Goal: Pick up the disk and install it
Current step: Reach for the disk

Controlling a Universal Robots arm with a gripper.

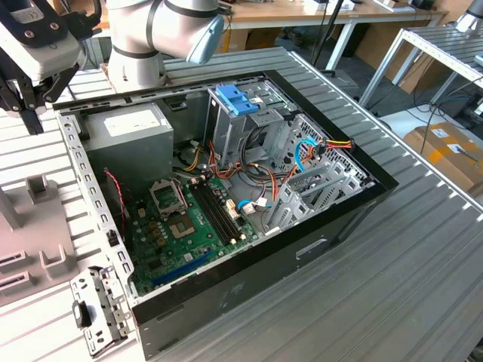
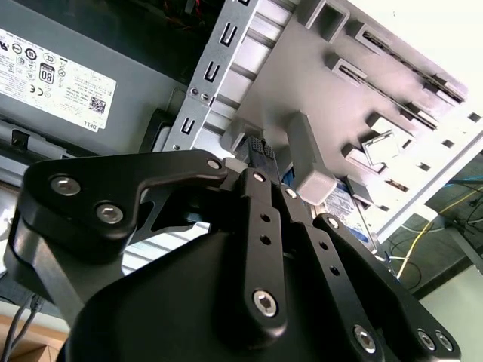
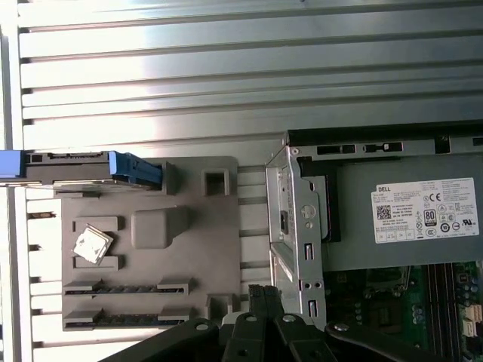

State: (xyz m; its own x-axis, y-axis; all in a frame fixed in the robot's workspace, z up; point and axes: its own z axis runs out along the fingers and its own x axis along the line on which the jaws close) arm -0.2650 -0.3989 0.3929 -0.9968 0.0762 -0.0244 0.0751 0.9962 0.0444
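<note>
The disk [image 3: 75, 167] stands on its edge in a slot at one corner of a grey fixture tray [image 3: 219, 249], dark with a light blue carrier around it. In the second wrist view a patch of the disk's [image 2: 353, 210] pale label shows behind a grey post. My gripper [image 3: 262, 291] hovers over the tray's opposite edge, beside the computer case's metal frame [image 3: 290, 226], well apart from the disk. Its ribbed pads [image 2: 258, 148] sit together with nothing between them. In the exterior view the gripper [image 1: 29, 113] hangs at the far upper left, above the tray [image 1: 30, 234].
The open computer case [image 1: 226, 188] lies on a slatted metal table [image 1: 392, 286], holding a drive cage with a blue latch [image 1: 237, 98], a power supply [image 1: 128, 136] and a green motherboard [image 1: 185, 226]. The tray also holds a small chip [image 3: 92, 243] and memory sticks [image 3: 124, 288].
</note>
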